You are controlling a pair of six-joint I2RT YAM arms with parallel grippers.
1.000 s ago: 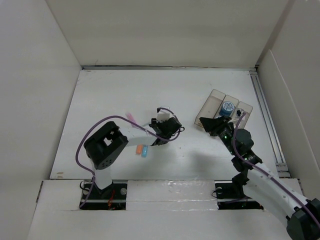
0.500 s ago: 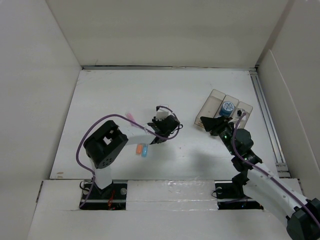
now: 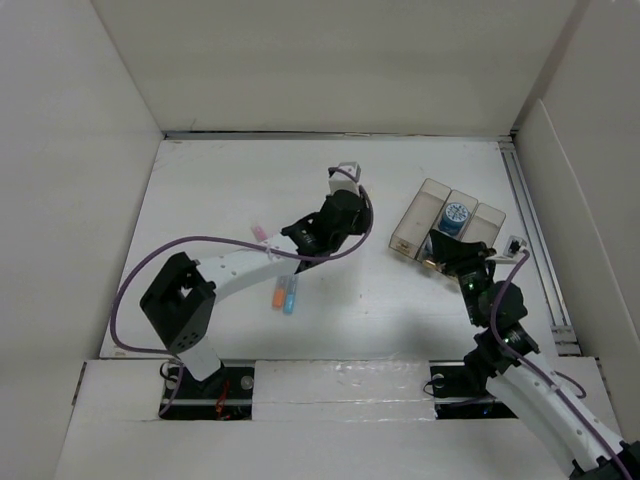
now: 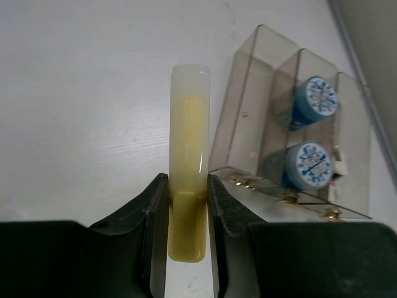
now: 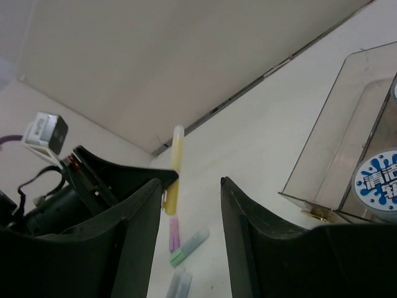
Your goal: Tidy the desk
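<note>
Left gripper (image 4: 187,197) clamps a pale yellow plastic marker (image 4: 189,118) by its lower end, well above the flat white desk (image 4: 80,93); best to align it with the apparently empty near slot of the translucent three-compartment tray (image 4: 248,81) before lowering it

your top cam sits high, above & behind the arm bases, looking down on the whole desk (image 3: 230,190) w/ the white walls (image 3: 330,60) round it. bases are at the bottom edge, left arm (image 3: 230,270) on the left. that's your far view.

your left wrist cam sits close behind the left gripper's fingers (image 4: 152,211), facing fwd & down along the yellow highlighter (image 4: 189,155) to the clear tray (image 4: 248,124) just beyond.

your right wrist cam is well above the desk, tilted up across it toward the left arm & the back wall (image 5: 155,56). the right gripper's fingers (image 5: 136,242) frame the shot.

all 3 views share the tray. both wrist cams also catch the highlighter & the blue rolls (image 4: 316,99).
</note>
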